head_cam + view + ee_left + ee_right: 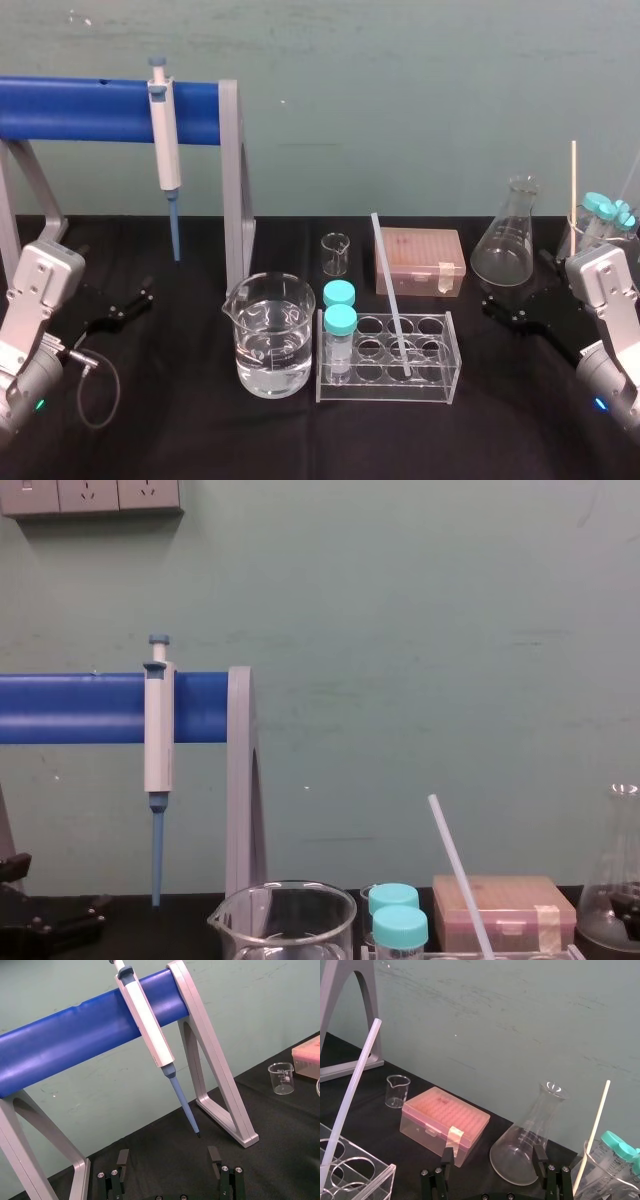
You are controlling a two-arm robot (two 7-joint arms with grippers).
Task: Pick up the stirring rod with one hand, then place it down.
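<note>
- While both arms sat low at the tabletop edges, the stirring rod stood propped in the clear tube rack, foot in a well, long axis steep, top leaning toward the robot's left.
- It looked light, stiff, slick and probably brittle, so a gentle pinch on the bare upper length seemed best.
- The right gripper was spread and empty near the flask. The left gripper was likewise.

foot of stirring rod cut by chest view's lower edge, flask cropped at right
</note>
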